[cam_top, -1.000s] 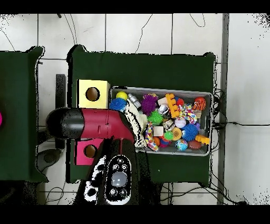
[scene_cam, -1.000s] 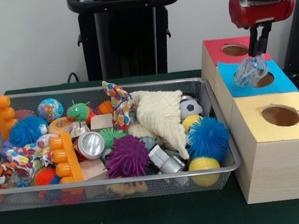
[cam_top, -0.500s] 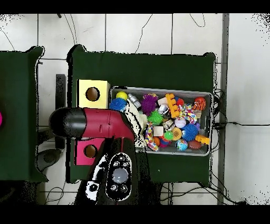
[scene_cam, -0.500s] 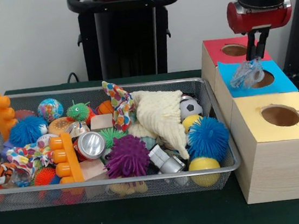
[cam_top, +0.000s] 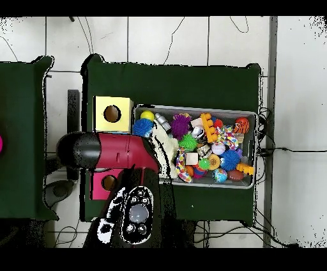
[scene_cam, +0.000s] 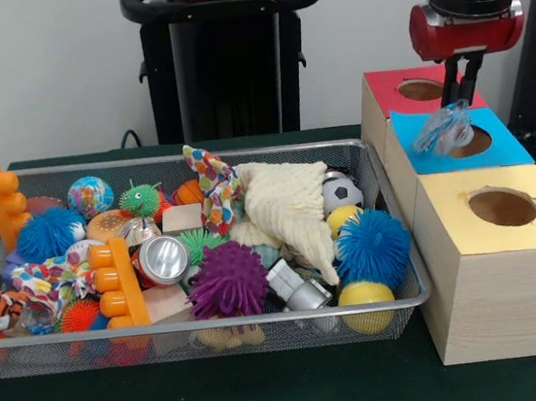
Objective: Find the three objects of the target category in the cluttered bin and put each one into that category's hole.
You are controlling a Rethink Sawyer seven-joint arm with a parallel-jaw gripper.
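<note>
A crumpled clear plastic piece is clamped in the gripper and held just above the hole in the blue-topped box, at about two o'clock from the wire bin in the front view. The drop is judged not yet made. How many target items are already deposited cannot be told; the bin is seen full of balls, toys and a cloth, so further searching is probably left.
</note>
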